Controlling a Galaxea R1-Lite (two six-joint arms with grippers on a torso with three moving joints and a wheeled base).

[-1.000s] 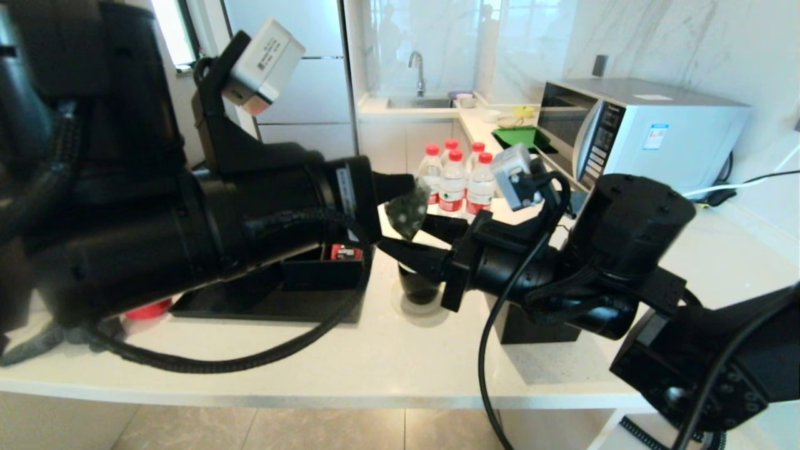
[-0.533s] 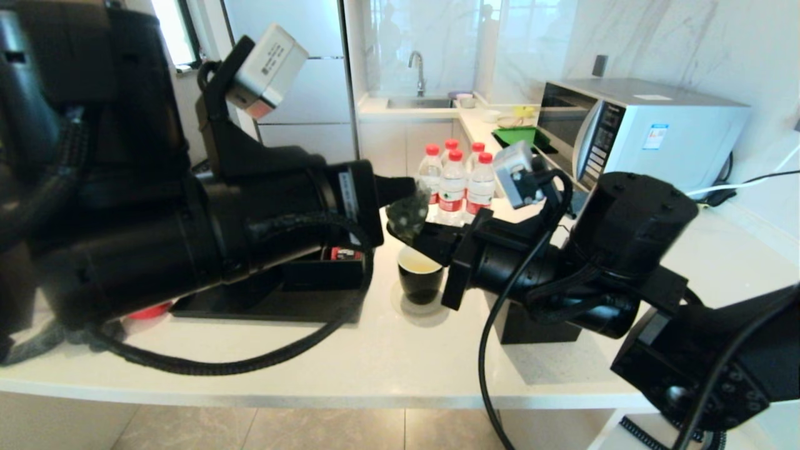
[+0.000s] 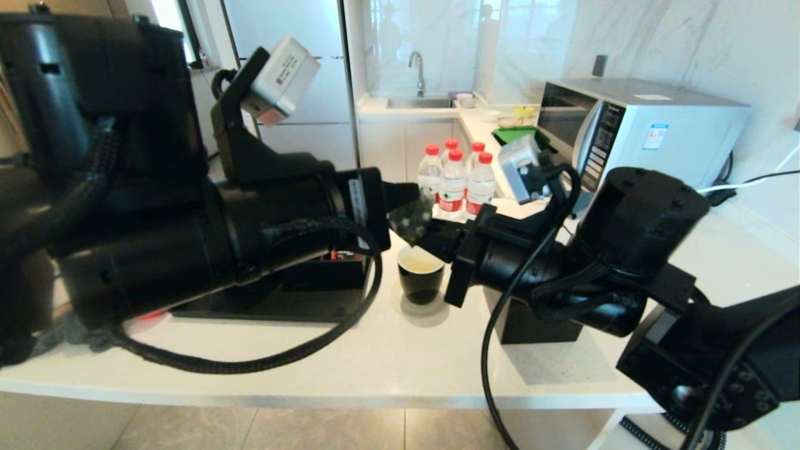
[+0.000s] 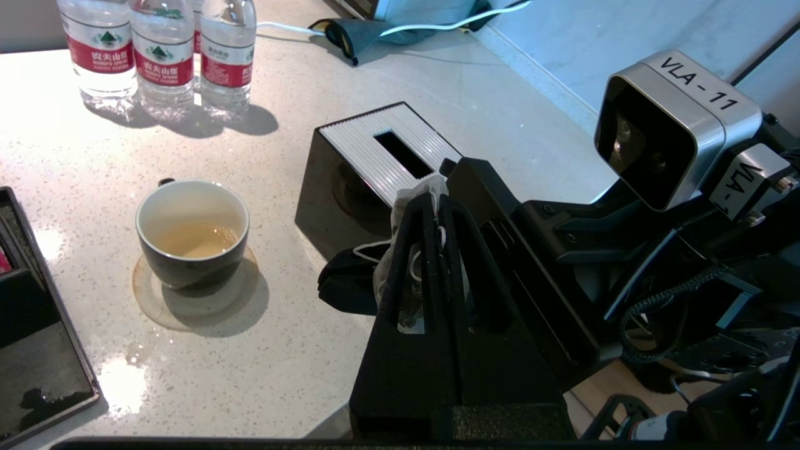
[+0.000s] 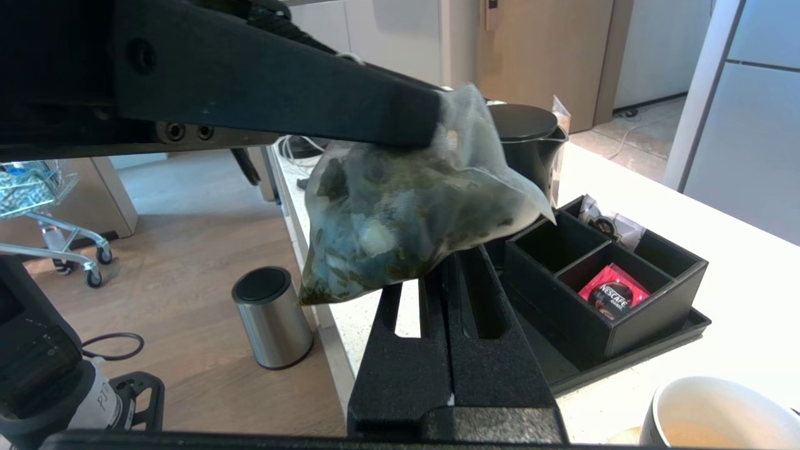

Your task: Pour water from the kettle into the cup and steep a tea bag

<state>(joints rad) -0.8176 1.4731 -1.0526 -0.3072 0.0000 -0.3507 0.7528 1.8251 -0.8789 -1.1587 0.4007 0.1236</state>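
**Tea bag held between two hands above the filled cup**

The tea bag hangs in the air just above and beside the cup, not yet in the water.

Taking the scene from the biggest thing down: the white bench carries everything. At its back stand the microwave and the bottles; nearer are the black tray with a red packet in one compartment, and the tissue box just beside the cup. The kettle stands upright behind the tray, set down, which fits the pale yellowish water already in the cup: the pouring looks done.

The left hand is closed on the top edge of the tea bag, and the sachet hangs below it, held by the right hand too. The right hand is also closed, its fingers pinched together at the sachet's lower edge, with part of the sachet showing between them. This reads as a handover from left to right.

A second ago the right hand's fingers stood apart and covered the cup from the head view; now they have shut at the bag and the cup's mouth shows. The left hand has stayed clamped throughout.
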